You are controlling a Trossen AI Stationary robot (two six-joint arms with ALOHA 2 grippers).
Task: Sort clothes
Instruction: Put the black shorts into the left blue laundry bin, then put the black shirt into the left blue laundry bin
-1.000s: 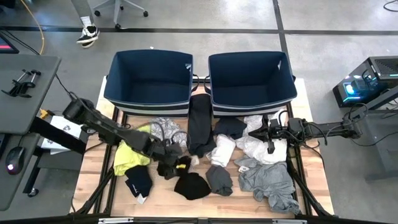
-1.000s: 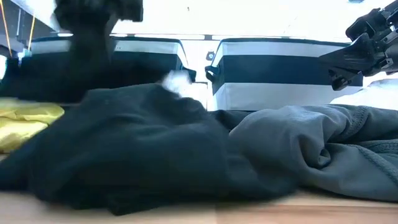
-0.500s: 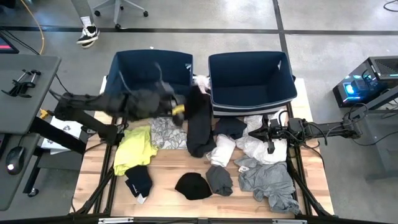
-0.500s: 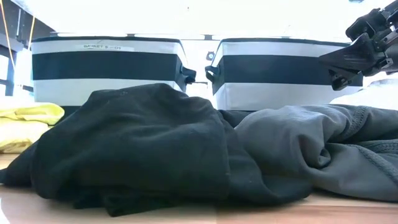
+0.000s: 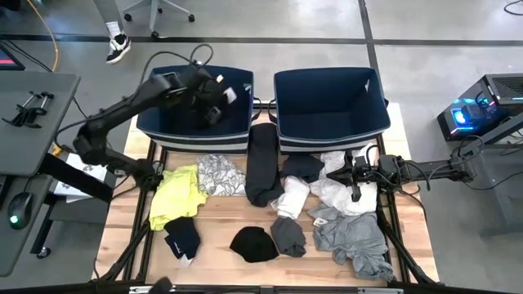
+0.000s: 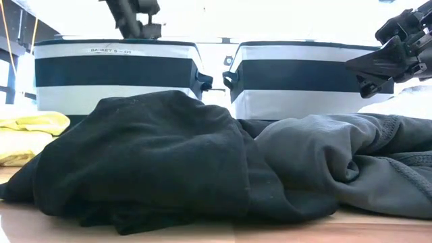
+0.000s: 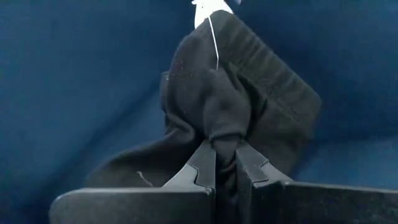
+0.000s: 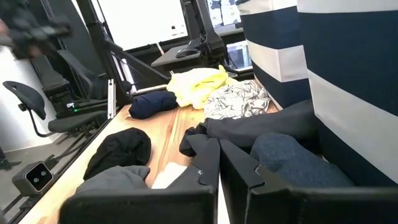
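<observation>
Over the left bin (image 5: 163, 122), at about eleven o'clock on the table, the left gripper (image 5: 211, 104) hangs with its fingers (image 7: 205, 165) pinched tight on a black garment (image 7: 239, 99); the wrist camera shows the cloth bunched between the two dark tips, a small white tag at its far end, with the bin's blue lining all around it. From table height I only see that arm's dark wrist (image 6: 135, 17) poking above the bin's striped front wall. The right bin (image 5: 331, 122) sits just beside the first one, toward one o'clock. The right gripper (image 5: 353, 178) waits low at about three o'clock, above a white garment (image 5: 335, 194), its fingers (image 8: 208, 163) pressed together and holding nothing. The rest of the clothes lie spread over the wooden table (image 5: 221, 265): a neon yellow piece (image 5: 176, 194) at nine o'clock, a patterned grey-white one (image 5: 219, 173) just beside it, a long black garment (image 5: 263, 163) running from the gap between the bins toward the centre, a dark navy piece (image 5: 183, 237) at seven o'clock, a black lump (image 5: 252, 243) at six o'clock, a small grey piece (image 5: 288, 235) next to it, and a larger grey heap (image 5: 355, 241) at five o'clock.
</observation>
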